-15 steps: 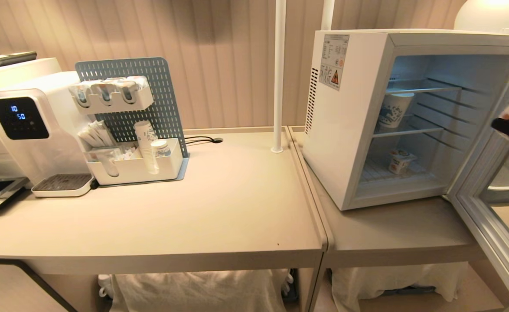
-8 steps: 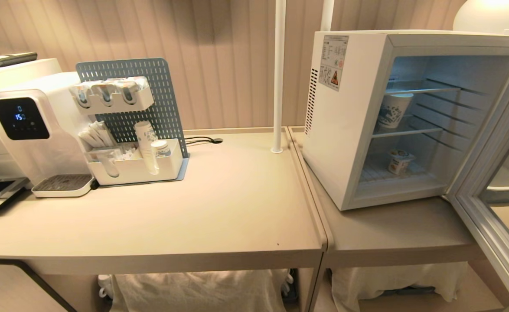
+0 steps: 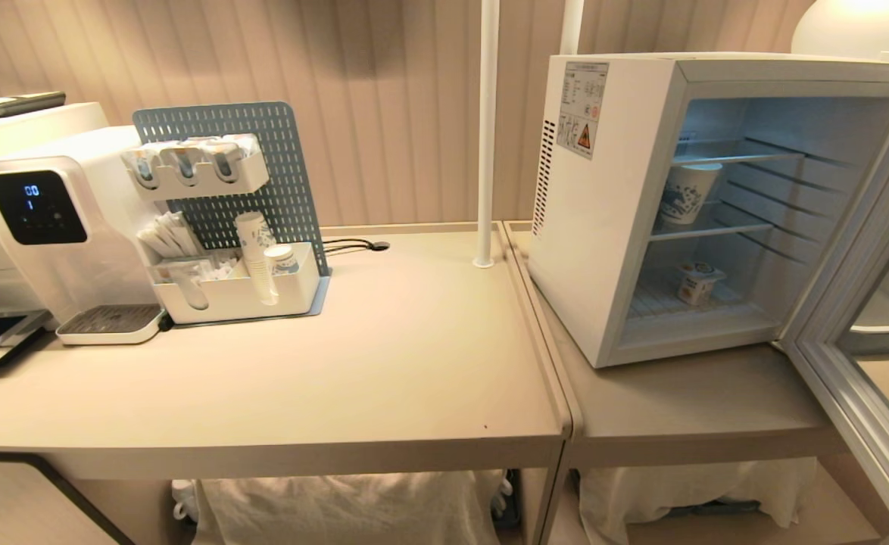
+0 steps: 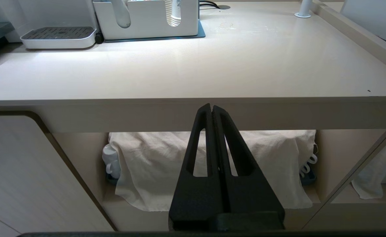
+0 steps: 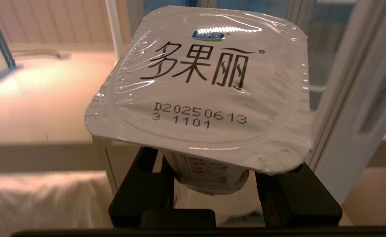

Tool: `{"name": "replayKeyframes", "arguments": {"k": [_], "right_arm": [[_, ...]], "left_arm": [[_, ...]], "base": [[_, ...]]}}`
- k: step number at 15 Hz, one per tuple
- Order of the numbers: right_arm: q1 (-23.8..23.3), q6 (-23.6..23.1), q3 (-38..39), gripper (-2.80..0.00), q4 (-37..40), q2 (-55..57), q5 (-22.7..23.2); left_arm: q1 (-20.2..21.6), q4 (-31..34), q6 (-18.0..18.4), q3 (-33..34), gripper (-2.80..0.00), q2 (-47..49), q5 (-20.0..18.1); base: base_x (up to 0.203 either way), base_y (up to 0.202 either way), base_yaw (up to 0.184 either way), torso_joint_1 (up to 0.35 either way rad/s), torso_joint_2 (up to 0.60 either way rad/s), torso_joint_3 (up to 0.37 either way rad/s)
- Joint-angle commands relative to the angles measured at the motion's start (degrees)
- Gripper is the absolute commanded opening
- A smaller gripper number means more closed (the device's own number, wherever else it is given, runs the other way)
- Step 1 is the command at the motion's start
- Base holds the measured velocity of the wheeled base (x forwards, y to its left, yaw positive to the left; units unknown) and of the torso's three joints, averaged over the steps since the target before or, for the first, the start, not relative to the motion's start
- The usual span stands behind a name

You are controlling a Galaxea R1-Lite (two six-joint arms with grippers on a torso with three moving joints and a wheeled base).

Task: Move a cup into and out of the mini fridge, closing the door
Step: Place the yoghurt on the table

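Gone from the head view since a second ago is the right arm, which was poking in at the right edge beside the open door with a cup in its grip; nothing else has budged. Over in the right wrist view, the right gripper is clamped around a foil-lidded yogurt cup, fingers on either side of the tub under the lid, with the door frame just beside it. So that cup is out of the mini fridge, which sits wide open on the right-hand table. Inside, a tall paper cup stands on the middle wire shelf and another small yogurt cup sits on the bottom one. Left gripper is parked low in front of the table edge, fingers pressed together, holding nothing. Water dispenser and the pegboard organizer sit on the left table.
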Motion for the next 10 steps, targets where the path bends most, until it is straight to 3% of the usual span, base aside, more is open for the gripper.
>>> {"name": "replayKeyframes", "arguments": {"k": [1,2,10], "right_arm": [[0.21,-0.26,2.56,-2.80,5.23,-0.48,1.33],[0.22,-0.01,1.94,-2.80,7.78,-0.47,1.21],[0.22,1.27,2.36,-2.80,5.77,-0.46,1.00]], "left_arm": [[0.02,-0.04,-0.04,0.09,-2.80,-0.01,0.04],[0.04,-0.10,-0.04,0.09,-2.80,-0.01,0.04],[0.04,-0.10,-0.04,0.09,-2.80,-0.01,0.04]], "base": [[0.000,0.000,0.000,0.000,0.00,0.000],[0.000,0.000,0.000,0.000,0.00,0.000],[0.000,0.000,0.000,0.000,0.00,0.000]]}}
